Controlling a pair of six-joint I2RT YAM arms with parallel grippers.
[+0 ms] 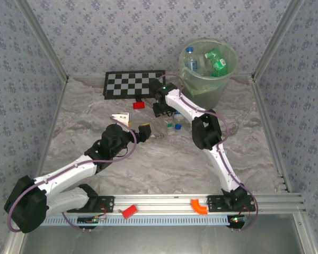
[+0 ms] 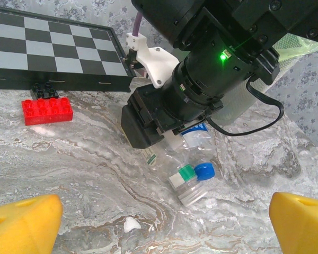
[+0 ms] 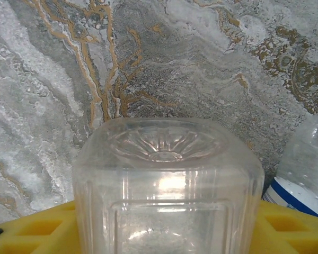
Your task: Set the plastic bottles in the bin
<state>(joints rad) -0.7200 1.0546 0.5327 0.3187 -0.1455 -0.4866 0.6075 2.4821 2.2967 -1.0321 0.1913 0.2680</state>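
Two clear plastic bottles (image 2: 193,191) lie together, one with a green-and-white band, one blue-capped.

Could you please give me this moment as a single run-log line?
phase: pick | right gripper: astride clear bottle on table, grip unconfirmed | left gripper: open, empty | bin: holds several bottles

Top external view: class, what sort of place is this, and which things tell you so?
Probably a robot test cell: a marble-patterned table boxed in by patterned wall panels, a left arm and right arm bolted to a metal rail, and a chequered board like a calibration target.
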